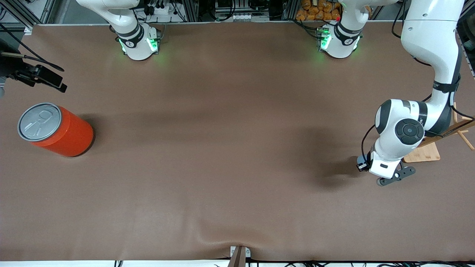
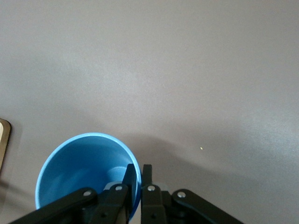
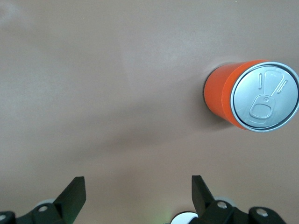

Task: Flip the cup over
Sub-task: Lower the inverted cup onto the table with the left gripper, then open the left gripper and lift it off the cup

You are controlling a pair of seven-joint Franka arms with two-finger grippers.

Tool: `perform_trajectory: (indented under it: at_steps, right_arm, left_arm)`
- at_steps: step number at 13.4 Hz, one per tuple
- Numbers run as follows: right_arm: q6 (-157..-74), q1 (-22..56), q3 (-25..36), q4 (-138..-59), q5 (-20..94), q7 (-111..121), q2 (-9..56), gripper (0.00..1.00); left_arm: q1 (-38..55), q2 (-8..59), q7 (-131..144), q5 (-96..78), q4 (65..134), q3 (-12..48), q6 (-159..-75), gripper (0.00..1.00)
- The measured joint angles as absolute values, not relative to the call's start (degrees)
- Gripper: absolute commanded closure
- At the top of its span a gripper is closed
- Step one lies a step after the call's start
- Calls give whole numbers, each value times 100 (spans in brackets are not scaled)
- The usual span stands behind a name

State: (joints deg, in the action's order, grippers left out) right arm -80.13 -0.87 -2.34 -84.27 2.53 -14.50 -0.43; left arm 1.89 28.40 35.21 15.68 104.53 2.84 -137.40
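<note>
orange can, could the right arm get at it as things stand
Probably yes. The right gripper hangs open over bare table close to the orange can, which stands upright with nothing beside it. The left gripper is shut on the cup at the other end, well out of the way.

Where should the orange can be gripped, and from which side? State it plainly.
Grip the orange can across its round side wall, coming down from above with the open right gripper. It stands upright with the flat grey lid on top, which offers no edge to pinch, so the straight wall probably suits best.
</note>
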Motion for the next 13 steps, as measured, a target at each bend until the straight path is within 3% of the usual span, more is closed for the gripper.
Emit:
perform_trajectory:
  at_steps: [10,11,12,13]
  right_arm:
    - [-8015,-87,-229,-8426,253,-1429,-43,0]
    - [-8015,-87,-229,-8427,253,-1428,-43,0]
    - [-8015,-87,-230,-8427,253,-1427,-43,0]
    - [-8015,-87,-233,-8426,253,-1425,-43,0]
  left_arm:
    - [92,2973,5811,3013,10626,237,-14316,100]
    - [94,3016,6023,3132,10633,239,-14341,30]
    - [95,3049,6244,3203,10637,243,-14361,0]
    - [99,3056,6477,3236,10637,248,-14380,0]
